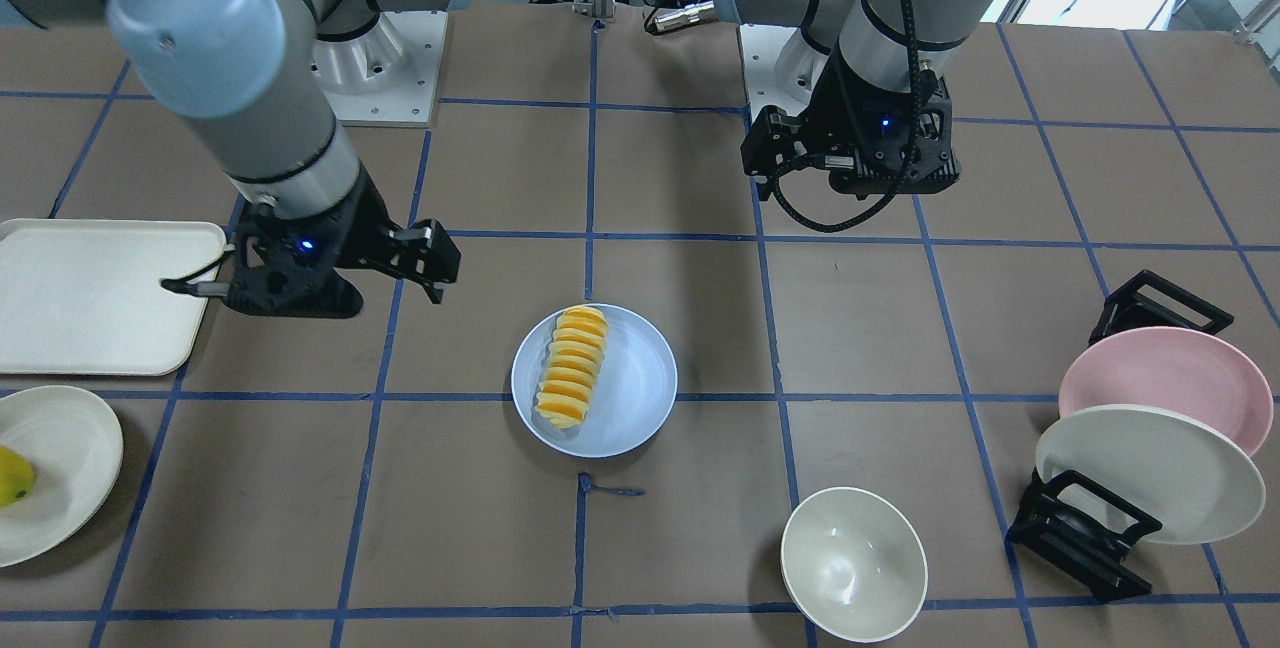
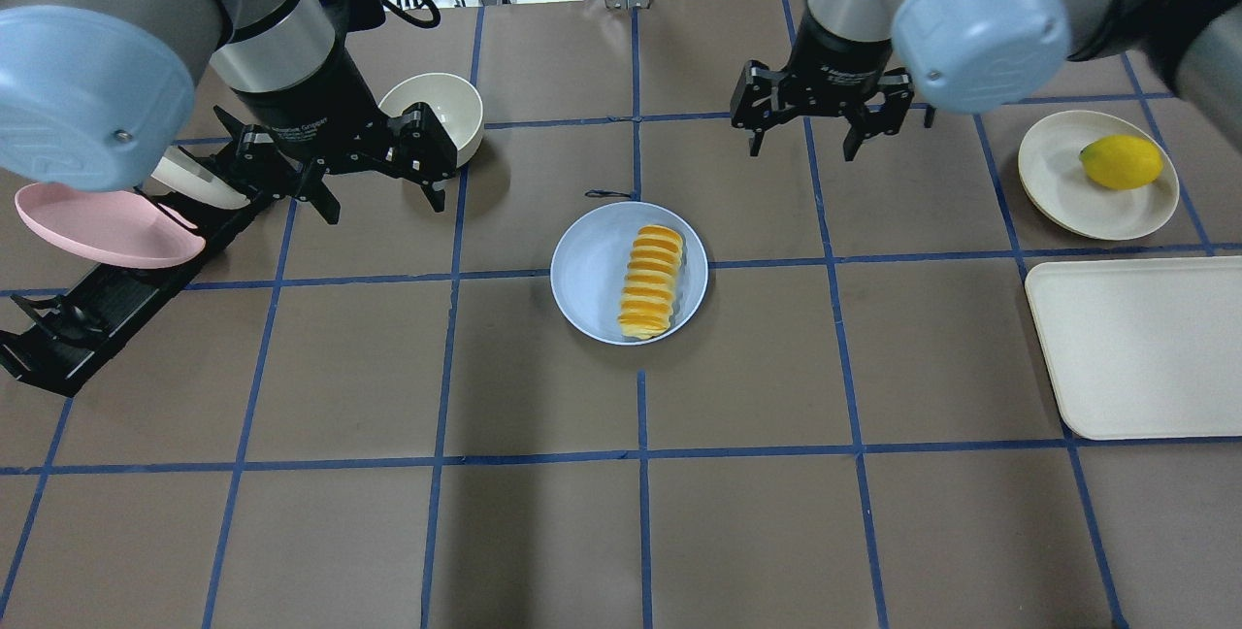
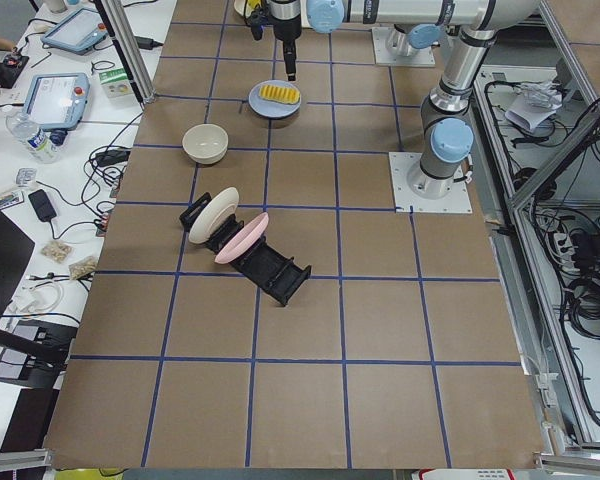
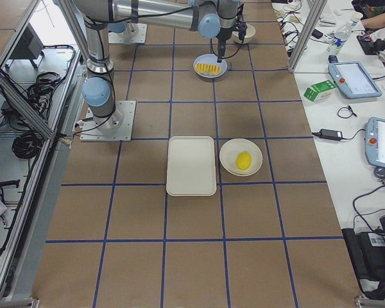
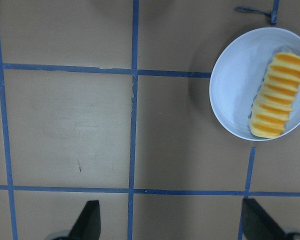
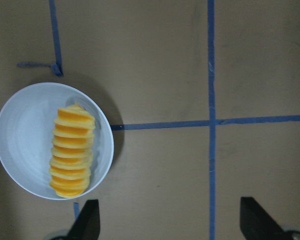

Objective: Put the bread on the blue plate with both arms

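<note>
The bread (image 2: 652, 281), a ridged orange-and-yellow loaf, lies on the blue plate (image 2: 592, 270) at the table's middle. It also shows in the front view as the bread (image 1: 572, 368) on the blue plate (image 1: 635, 398), and in both wrist views (image 5: 277, 96) (image 6: 71, 151). My left gripper (image 2: 383, 202) hangs open and empty, left of and beyond the plate. My right gripper (image 2: 803, 146) hangs open and empty, right of and beyond it. Both are clear of the plate. The wrist views show each gripper's fingertips (image 5: 90, 220) (image 6: 87, 220) wide apart over bare table.
A cream bowl (image 2: 437, 110) sits beyond my left gripper. A black rack holds a pink plate (image 2: 107, 221) and a cream plate (image 1: 1150, 473) on the left. A cream tray (image 2: 1135, 347) and a cream plate with a yellow fruit (image 2: 1121, 163) lie on the right.
</note>
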